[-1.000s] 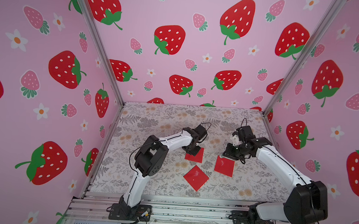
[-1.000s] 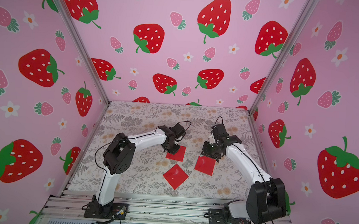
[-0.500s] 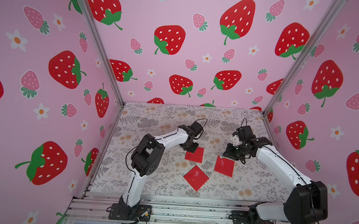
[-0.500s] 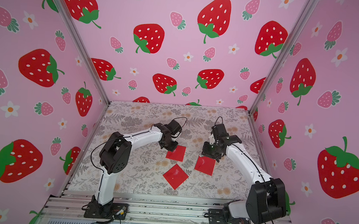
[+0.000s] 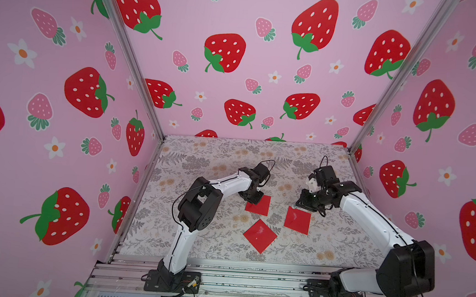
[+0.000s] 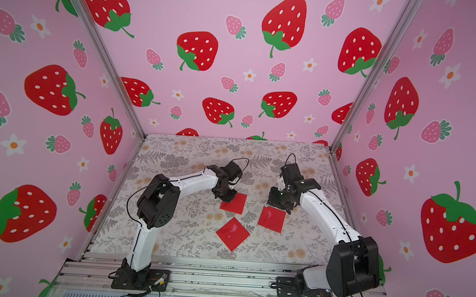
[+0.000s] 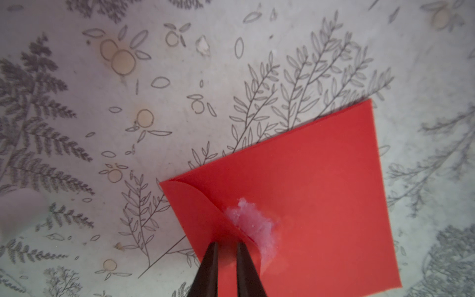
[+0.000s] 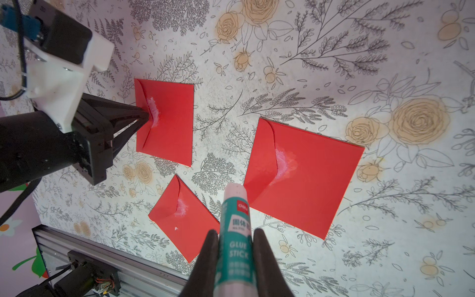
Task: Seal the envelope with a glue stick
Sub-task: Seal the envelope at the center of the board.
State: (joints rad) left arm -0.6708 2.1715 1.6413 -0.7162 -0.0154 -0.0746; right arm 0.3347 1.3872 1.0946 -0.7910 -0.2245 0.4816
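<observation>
Three red envelopes lie on the floral table, each with its flap folded down and a white glue smear at the flap's tip. My left gripper [image 5: 254,202] [image 7: 227,244] is shut, with only a thin slit between its tips. The tips rest on the flap of the far-left envelope [image 5: 261,208] [image 7: 321,185], next to its glue smear [image 7: 253,222]. My right gripper [image 8: 235,232] [image 5: 300,206] is shut on the glue stick [image 8: 235,213], white with a teal label. It hovers at the far corner of the right envelope [image 5: 297,222] [image 8: 316,180].
The third envelope [image 5: 260,236] [image 8: 187,226] lies nearest the front, between the two arms. An aluminium rail [image 5: 251,273] runs along the table's front edge. Pink strawberry walls close in the left, back and right. A small white glue crumb [image 7: 203,47] sits on the table.
The left wrist has shifted slightly over the far-left envelope, its tips staying on the flap. The right arm and the glue stick have not moved.
</observation>
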